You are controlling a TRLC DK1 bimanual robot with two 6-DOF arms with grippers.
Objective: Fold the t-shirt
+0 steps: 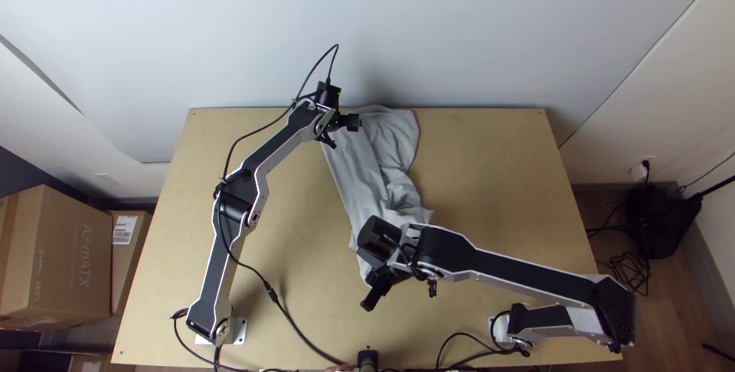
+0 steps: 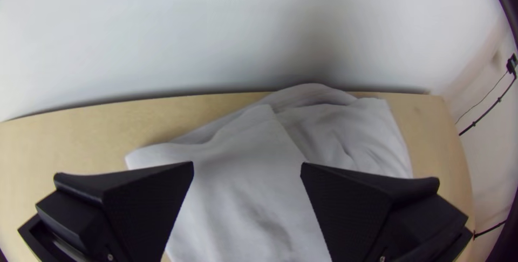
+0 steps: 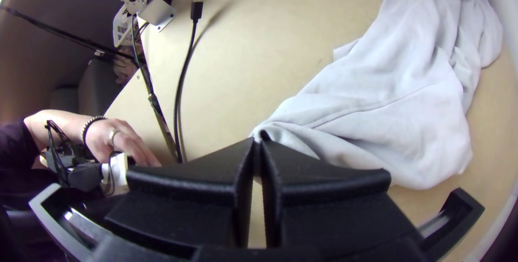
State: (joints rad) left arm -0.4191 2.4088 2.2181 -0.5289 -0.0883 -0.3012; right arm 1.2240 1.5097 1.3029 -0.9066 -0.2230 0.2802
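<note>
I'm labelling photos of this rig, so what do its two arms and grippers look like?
The left arm and right arm have black-faced, silver-edged links with black joints. Slim black cables run from them. The left gripper and right gripper have wide, flat, wedge-shaped black jaws.

T-shirt [image 1: 358, 178] on the table [image 1: 490, 181], boxes [image 1: 65, 265] left of it

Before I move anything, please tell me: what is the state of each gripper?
Left gripper: jaws open, over the far end of the shirt, holding nothing.
Right gripper: jaws closed on the near end of the shirt.
</note>
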